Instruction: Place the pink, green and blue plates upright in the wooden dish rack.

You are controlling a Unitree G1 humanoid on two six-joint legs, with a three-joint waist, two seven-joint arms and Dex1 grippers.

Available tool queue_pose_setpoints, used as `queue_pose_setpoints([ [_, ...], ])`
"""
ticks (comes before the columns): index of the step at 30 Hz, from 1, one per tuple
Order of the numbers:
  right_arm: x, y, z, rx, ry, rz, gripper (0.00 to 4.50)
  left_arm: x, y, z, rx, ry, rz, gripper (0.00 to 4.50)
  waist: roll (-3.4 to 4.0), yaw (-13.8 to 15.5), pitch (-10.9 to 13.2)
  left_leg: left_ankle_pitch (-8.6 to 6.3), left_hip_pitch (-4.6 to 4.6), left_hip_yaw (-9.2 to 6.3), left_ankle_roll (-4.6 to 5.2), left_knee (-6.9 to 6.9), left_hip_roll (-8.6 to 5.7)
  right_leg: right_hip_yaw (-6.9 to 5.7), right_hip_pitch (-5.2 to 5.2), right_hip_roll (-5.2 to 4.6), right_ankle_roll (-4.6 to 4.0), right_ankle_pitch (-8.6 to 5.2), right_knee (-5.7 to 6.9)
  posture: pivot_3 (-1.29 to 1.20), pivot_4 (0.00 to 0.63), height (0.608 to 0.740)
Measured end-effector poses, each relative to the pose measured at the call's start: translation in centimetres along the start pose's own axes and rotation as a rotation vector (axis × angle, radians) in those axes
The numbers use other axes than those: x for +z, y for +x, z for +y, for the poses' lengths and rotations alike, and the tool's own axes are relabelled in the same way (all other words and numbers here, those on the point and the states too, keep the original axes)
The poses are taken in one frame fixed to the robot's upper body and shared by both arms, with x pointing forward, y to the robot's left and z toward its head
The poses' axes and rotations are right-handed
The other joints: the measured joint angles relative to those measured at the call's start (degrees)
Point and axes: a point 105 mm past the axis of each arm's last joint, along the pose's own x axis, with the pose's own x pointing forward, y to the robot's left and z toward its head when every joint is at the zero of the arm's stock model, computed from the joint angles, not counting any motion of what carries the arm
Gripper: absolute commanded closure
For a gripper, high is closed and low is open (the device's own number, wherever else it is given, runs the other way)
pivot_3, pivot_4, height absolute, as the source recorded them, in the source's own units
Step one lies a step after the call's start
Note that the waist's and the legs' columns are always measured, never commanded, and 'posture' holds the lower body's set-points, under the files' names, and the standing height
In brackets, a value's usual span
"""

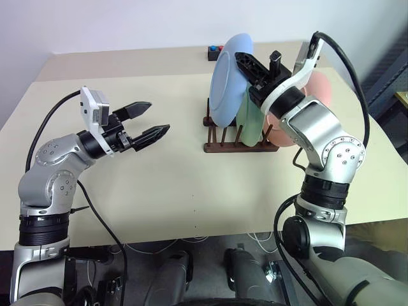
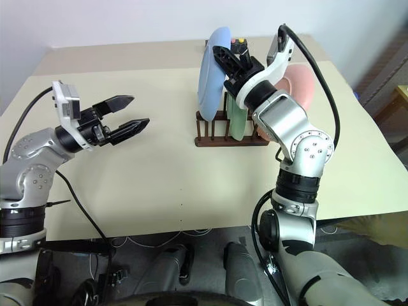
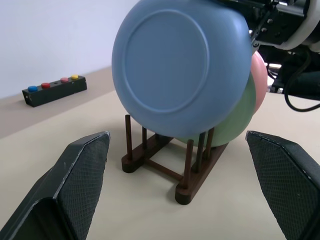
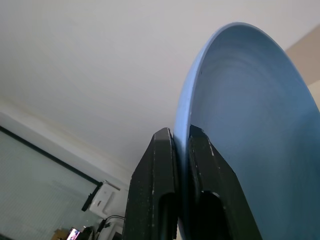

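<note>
The right gripper (image 4: 181,142) pinches the blue plate's (image 1: 228,80) rim between its jaws above the wooden dish rack (image 1: 239,141), while the left gripper (image 1: 151,122) gapes wide, empty.

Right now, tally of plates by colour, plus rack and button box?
Blue plate: 1, held by the right claw
Green plate: 1
Pink plate: 1
Wooden dish rack: 1
Black button box: 1
Total: 5

Beige table (image 1: 159,210) w/ white wall (image 1: 127,25)
</note>
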Motion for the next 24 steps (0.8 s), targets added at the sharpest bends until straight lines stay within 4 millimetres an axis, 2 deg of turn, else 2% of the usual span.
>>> queue_pose_setpoints([
  [8,-1.5,-0.1,-1.8,-0.084,-0.067,0.032,4.50,-0.1,0.0,0.2,0.006,0.004,0.006,0.03,0.00,0.0,0.0,0.00,0.00,0.01,0.00,0.00,0.00,0.00,0.00,0.01,0.00,0.00,0.00,0.00,0.150,0.740],
  [12,-1.6,-0.1,-1.7,-0.070,-0.078,0.033,2.99,-0.2,-0.1,0.2,0.009,0.009,0.013,0.00,0.00,0.0,0.0,0.00,0.00,0.00,0.00,0.00,0.00,0.00,0.00,0.01,0.00,0.00,0.00,0.00,0.150,0.740],
  [15,-1.7,-0.1,-1.4,-0.047,-0.084,0.035,1.41,-0.2,-0.1,0.2,0.005,0.009,0.014,0.00,0.00,0.0,0.0,0.00,0.00,0.00,0.00,0.00,0.00,0.00,0.00,0.01,0.00,0.00,0.00,0.00,0.150,0.740],
  [18,-1.7,-0.1,-1.1,-0.034,-0.110,0.033,0.04,-0.2,-0.1,0.2,0.004,0.009,0.014,0.00,0.00,0.0,0.0,0.00,0.00,0.00,0.00,0.00,0.00,0.00,0.00,0.01,0.00,0.00,0.00,0.00,0.150,0.740],
  [24,-1.0,-0.2,-0.7,-0.031,-0.221,0.024,0.04,-0.2,-0.1,0.1,0.003,0.009,0.014,0.00,0.00,0.0,0.0,0.00,0.00,0.00,0.00,0.00,0.00,0.00,0.00,0.00,0.00,0.00,-0.01,0.00,0.150,0.740],
])
